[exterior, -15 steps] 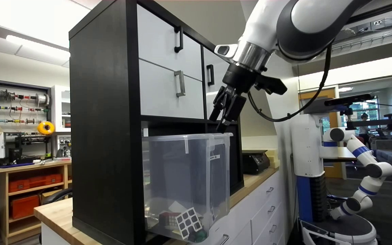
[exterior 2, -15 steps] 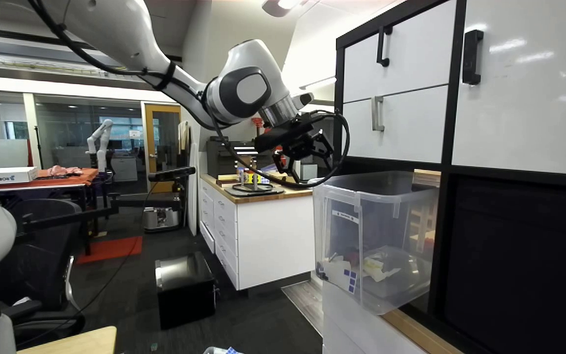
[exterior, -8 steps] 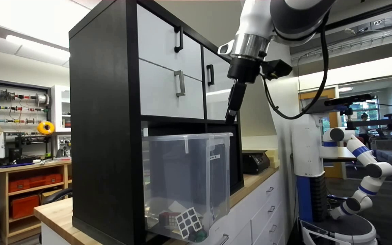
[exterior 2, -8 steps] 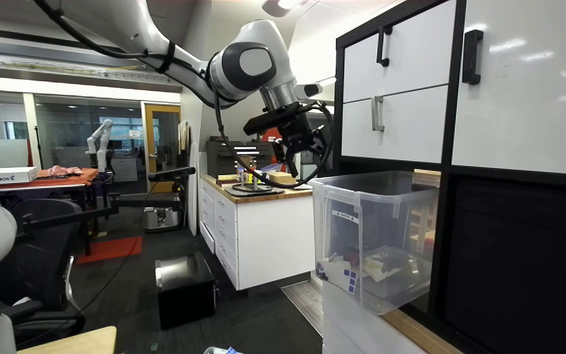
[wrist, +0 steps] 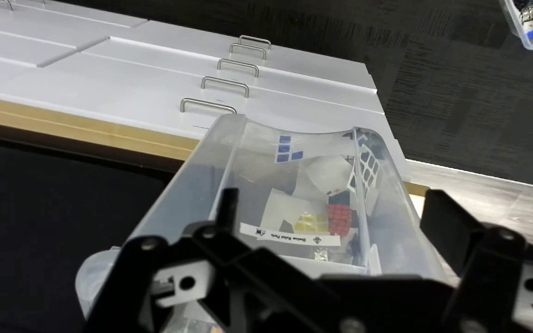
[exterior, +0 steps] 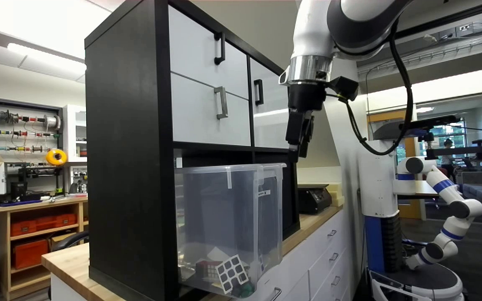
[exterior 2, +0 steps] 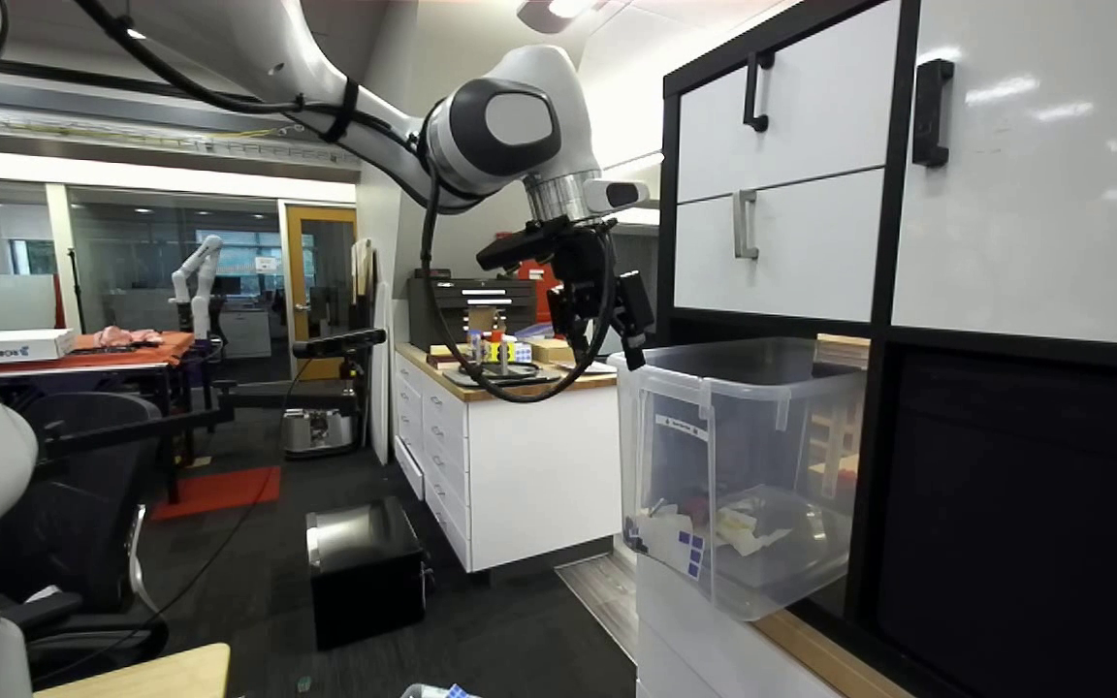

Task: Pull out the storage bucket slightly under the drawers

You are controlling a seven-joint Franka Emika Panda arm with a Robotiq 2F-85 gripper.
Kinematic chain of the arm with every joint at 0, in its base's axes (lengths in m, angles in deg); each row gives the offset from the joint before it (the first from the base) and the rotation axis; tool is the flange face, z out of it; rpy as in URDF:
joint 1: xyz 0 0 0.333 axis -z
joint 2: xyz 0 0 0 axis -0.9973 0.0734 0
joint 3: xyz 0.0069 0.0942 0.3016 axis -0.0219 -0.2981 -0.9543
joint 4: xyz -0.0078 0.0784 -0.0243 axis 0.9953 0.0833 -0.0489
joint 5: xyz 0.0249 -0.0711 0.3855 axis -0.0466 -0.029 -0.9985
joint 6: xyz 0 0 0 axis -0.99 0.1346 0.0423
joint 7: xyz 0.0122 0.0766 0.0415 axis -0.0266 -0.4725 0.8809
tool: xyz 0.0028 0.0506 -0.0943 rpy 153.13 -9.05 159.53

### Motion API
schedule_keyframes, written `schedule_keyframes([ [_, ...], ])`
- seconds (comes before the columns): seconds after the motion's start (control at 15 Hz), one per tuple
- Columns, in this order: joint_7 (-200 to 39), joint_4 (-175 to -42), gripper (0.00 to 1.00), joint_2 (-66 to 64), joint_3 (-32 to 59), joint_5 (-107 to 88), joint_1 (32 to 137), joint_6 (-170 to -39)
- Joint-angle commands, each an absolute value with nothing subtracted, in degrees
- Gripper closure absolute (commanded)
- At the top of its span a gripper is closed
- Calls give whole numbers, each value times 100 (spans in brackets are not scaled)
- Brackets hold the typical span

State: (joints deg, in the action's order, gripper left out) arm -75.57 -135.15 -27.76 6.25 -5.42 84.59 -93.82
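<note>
Empty jaws spread wide, partly hiding storage bucket (wrist: 197, 182) in wrist view, contents (wrist: 339, 219) hazy

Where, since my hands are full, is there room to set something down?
Dark carpet between the black box and wood-look flooring looks bare. The storage bucket is crowded: small items inside, the end effector near its front rim.

The storage bucket (exterior: 224, 213), a clear box of see-through plastic labelled on its front, stands upright in both exterior views, directly below the drawers (exterior: 199, 106), its front jutting well out past theirs. Those drawers, stacked one above the other, are flat-fronted, white and fully closed, the upper with a black bar handle and the lower with a grey one.
</note>
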Motion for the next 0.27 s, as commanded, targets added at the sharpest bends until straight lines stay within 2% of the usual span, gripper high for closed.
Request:
schedule_keyframes([
  [0.0,-7729,-13517,0,-2741,636,-461,8442,-9382],
  [0.2,-7766,-13526,0,-2704,631,-445,8435,-9386],
])
